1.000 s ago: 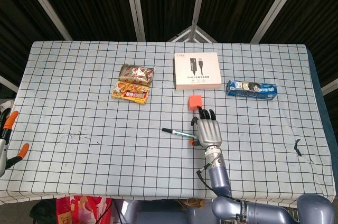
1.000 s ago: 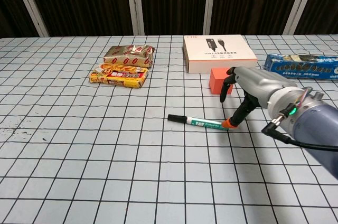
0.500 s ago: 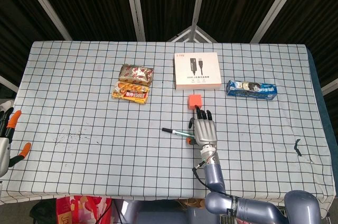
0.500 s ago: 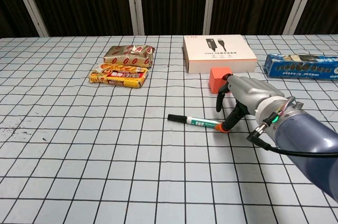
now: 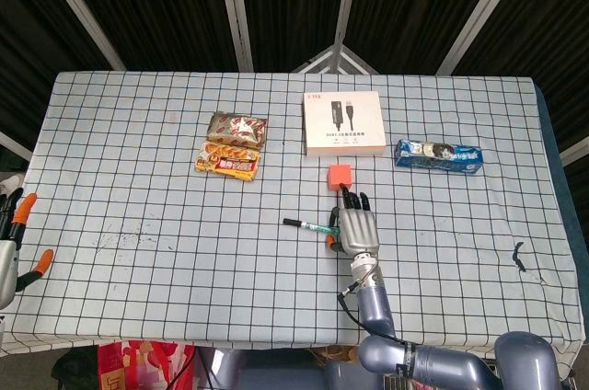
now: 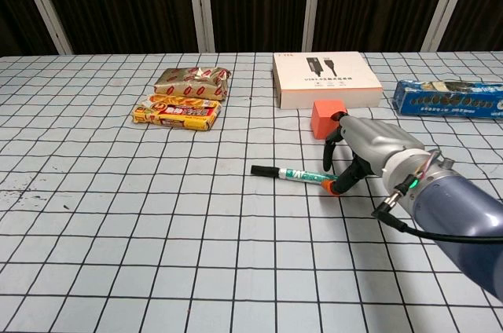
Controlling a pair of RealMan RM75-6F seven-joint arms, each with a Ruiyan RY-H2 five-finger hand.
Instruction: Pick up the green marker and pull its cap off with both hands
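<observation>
The right end of the green marker (image 6: 295,174) disappears behind the fingers of the right hand (image 6: 355,151), so whether the hand grips it or merely touches it cannot be told; in the head view the hand's back covers that end entirely. The left hand (image 5: 13,241) is cut by the frame edge at 9 o'clock in the head view, showing orange-tipped fingers and part of the silver hand, and does not appear in the chest view. The blue packet (image 6: 448,98) is cropped at 3 o'clock in the chest view, and print on the white box (image 6: 326,78) is too small to read.
</observation>
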